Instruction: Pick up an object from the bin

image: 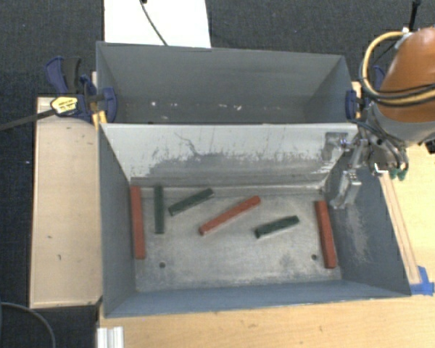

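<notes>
The red stick (325,234) closest to my gripper (340,199) lies lengthwise at the foot of the bin's (380,252) right-hand slope. Its upper end is just below the gripper's tip, and I can't make out any contact. That wall crowds it on one side. On the other, bare floor runs to a short green stick (277,227). Farther from the gripper lie a slanted orange-red stick (230,216), a slanted dark green stick (191,201), an upright green stick (159,209) and a long red stick (138,222) by the far wall. The arm comes in over the right rim, the gripper hanging down near the back corner. I cannot tell whether it is open or closed.
</notes>
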Available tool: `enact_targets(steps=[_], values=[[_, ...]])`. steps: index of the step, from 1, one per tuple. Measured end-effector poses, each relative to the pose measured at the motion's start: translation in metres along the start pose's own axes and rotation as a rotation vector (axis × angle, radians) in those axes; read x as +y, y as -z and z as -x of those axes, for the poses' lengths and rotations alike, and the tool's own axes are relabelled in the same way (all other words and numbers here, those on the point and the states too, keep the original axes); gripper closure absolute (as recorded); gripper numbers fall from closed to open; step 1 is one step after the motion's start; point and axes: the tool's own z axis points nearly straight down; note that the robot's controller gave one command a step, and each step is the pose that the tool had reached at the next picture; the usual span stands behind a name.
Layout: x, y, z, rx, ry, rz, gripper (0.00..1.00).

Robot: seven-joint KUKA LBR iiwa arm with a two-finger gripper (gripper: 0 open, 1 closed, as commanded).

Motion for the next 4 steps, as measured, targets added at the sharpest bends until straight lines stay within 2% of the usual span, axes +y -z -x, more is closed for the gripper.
enact_targets(steps=[1,2,3,4], values=[[0.0395,-0.1513,-0.0234,0.000,0.234,0.001,0.00],[0.0383,-0.1470,-0.0209,-0.008,0.237,-0.002,1.00],[0.0385,-0.1472,-0.0210,-0.007,0.237,-0.002,0.00],[0.0385,-0.1473,-0.0211,-0.007,0.240,-0.002,1.00]])
